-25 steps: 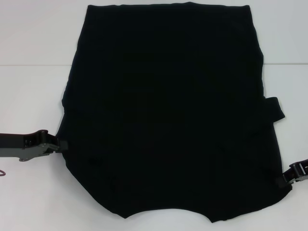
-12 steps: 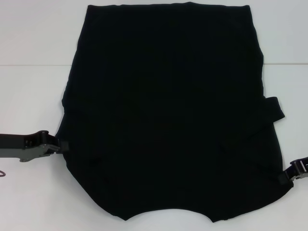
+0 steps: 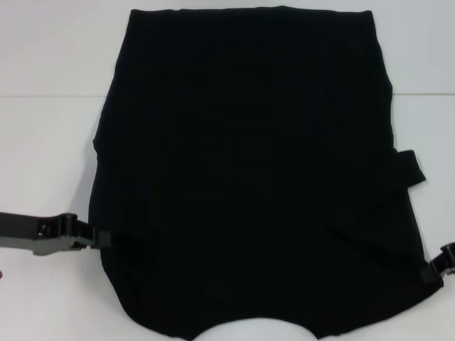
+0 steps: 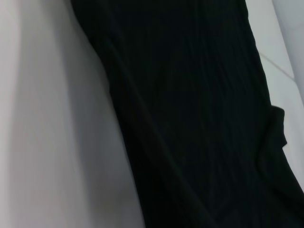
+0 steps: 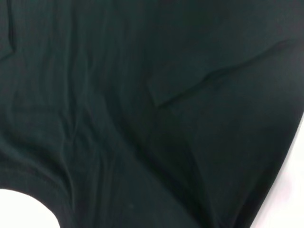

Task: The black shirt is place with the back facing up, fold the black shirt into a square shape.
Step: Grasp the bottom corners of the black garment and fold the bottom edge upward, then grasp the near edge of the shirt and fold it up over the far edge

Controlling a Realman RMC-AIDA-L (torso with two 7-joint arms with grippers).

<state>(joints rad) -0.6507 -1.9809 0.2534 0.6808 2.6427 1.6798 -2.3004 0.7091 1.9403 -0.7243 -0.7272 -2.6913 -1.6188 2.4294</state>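
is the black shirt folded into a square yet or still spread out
Mostly spread: the black shirt lies long and flat on the table, sides apparently tucked in, neckline curve showing at the near edge. Not square.

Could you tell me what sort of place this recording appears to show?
Probably a lab or test bench for robot cloth folding. A plain white table holds only the black shirt, spread flat, with the left gripper and right gripper at its side edges. No household furnishings show.
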